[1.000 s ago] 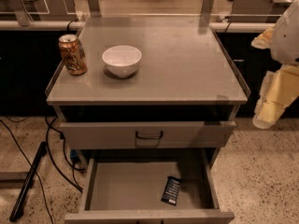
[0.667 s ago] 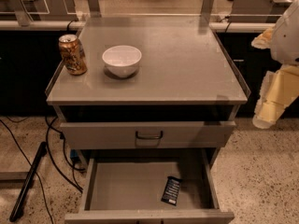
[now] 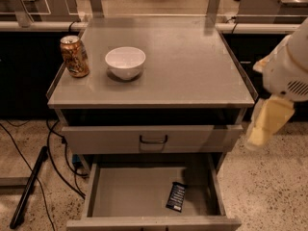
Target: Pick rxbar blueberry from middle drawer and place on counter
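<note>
Gold can, white bowl on counter, gripper beside its right edge

Seeing gripper hanging at three o'clock beside counter. Seeing rxbar blueberry lying at five o'clock in middle drawer.

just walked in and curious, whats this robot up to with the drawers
The robot's gripper hangs to the right of the cabinet, touching nothing. The rxbar blueberry lies in the open middle drawer, towards its right side, not yet picked up. On the counter stand a drink can and a white bowl.
</note>
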Tool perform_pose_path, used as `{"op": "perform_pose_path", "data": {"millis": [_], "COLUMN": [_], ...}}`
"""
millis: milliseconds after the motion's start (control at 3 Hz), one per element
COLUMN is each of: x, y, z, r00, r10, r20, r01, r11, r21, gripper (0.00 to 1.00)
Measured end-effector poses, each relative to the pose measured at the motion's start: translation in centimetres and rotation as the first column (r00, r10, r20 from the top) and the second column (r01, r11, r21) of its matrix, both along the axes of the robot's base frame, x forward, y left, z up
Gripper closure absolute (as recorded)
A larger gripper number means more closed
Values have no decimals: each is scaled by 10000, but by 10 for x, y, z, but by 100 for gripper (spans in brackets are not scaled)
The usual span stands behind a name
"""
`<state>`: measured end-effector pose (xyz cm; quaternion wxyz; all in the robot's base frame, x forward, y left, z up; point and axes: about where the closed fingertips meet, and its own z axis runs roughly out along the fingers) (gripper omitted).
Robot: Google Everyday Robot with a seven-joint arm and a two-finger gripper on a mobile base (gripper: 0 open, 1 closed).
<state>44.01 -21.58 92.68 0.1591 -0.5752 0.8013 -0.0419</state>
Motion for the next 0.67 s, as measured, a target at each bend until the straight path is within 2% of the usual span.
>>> {"op": "perform_pose_path", "data": {"millis": [333,667], "x": [-5,-5], "y": [4,4], "z": [-48,-48], "r00": [9987,9987], "r10": [-168,-168], "r20": [-472,-474], "r01": [164,164], "r11": [9998,9998], "r21": [-80,-79], "gripper": [0,0]}}
